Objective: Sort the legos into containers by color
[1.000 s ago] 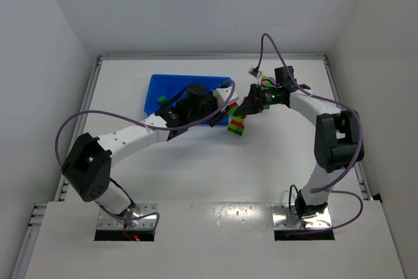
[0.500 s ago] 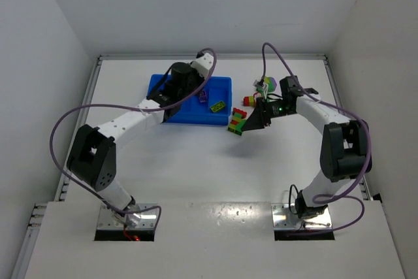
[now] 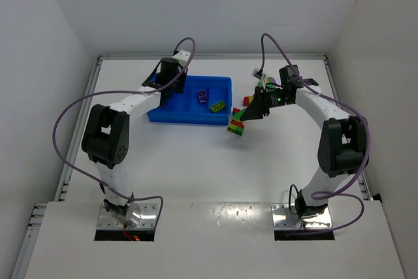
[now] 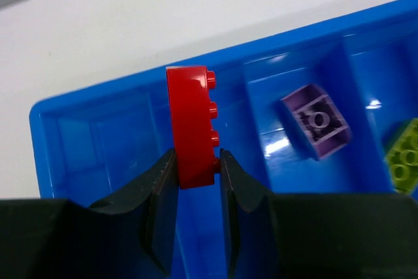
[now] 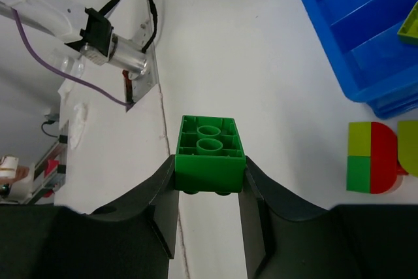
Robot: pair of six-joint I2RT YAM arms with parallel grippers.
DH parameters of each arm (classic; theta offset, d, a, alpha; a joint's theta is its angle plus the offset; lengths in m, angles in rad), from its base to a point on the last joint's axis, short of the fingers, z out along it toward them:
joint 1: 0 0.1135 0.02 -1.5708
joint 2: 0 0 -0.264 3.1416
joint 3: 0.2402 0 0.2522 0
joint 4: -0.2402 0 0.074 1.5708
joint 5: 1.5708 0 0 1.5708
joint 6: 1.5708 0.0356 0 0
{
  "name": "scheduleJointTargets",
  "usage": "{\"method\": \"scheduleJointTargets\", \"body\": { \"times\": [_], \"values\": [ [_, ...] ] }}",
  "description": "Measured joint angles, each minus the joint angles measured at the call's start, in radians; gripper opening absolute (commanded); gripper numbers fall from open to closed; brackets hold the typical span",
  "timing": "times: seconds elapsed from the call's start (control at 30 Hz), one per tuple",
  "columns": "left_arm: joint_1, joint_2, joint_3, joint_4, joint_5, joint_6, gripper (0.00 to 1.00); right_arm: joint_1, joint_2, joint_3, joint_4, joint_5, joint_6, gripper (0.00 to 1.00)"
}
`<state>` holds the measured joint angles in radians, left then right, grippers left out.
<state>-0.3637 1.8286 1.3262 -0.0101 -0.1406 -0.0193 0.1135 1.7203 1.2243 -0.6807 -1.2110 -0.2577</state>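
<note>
Firmly clamps a red lego point(image 4: 191, 122) in the left gripper point(image 4: 198, 158), studs facing right, mid-frame over the left part of the blue tray point(image 4: 98, 106), left of a purple lego point(image 4: 317, 121). Pinches a green lego point(image 5: 209, 151) in the right gripper point(image 5: 209, 178), hollow underside up, centre frame over white table point(image 5: 261, 63), left of a multicoloured clump point(image 5: 369, 156), tray corner at upper right

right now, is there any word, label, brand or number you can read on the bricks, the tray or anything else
No text can be read in any view.
red brick: the studs show no lettering at this sharpness.
green brick: plain underside, no marks.
purple brick: plain.
blue tray: no label or print on the walls that show.
</note>
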Motion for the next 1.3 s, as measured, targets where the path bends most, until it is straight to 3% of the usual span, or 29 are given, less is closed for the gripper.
{"method": "scheduleJointTargets", "body": {
  "times": [0.17, 0.3, 0.33, 0.43, 0.5, 0.67, 0.8, 0.97, 1.07, 1.3],
  "values": [
    [0.035, 0.058, 0.028, -0.047, 0.005, -0.049, 0.13, 0.000, 0.016, 0.029, 0.020, 0.006, 0.022, 0.00],
    [0.035, 0.070, 0.043, -0.068, 0.055, -0.072, 0.30, 0.003, 0.038, 0.043, 0.068, 0.006, 0.072, 0.00],
    [0.035, 0.071, 0.046, -0.071, 0.064, -0.077, 0.46, 0.005, 0.046, 0.050, 0.084, 0.007, 0.089, 0.00],
    [0.037, 0.072, 0.048, -0.076, 0.081, -0.100, 0.71, 0.016, 0.081, 0.085, 0.158, 0.007, 0.162, 0.00],
    [0.040, 0.072, 0.049, -0.078, 0.087, -0.118, 0.81, 0.029, 0.112, 0.121, 0.200, 0.007, 0.206, 0.00],
    [0.075, 0.044, 0.011, -0.040, 0.108, -0.156, 0.84, 0.069, 0.177, 0.189, 0.372, 0.039, 0.360, 0.00],
    [0.147, -0.069, -0.026, -0.028, 0.113, -0.174, 0.89, 0.141, 0.249, 0.276, 0.546, 0.117, 0.507, 0.00],
    [0.248, -0.167, 0.154, -0.099, 0.035, -0.177, 0.94, 0.269, 0.425, 0.492, 0.719, 0.243, 0.647, 0.00],
    [0.323, -0.199, 0.260, -0.113, 0.010, -0.183, 0.97, 0.352, 0.550, 0.635, 0.772, 0.322, 0.694, 0.00],
    [0.492, -0.313, 0.197, -0.194, -0.017, -0.187, 0.98, 0.499, 0.825, 0.935, 0.800, 0.507, 0.730, 0.00]
  ]
}}
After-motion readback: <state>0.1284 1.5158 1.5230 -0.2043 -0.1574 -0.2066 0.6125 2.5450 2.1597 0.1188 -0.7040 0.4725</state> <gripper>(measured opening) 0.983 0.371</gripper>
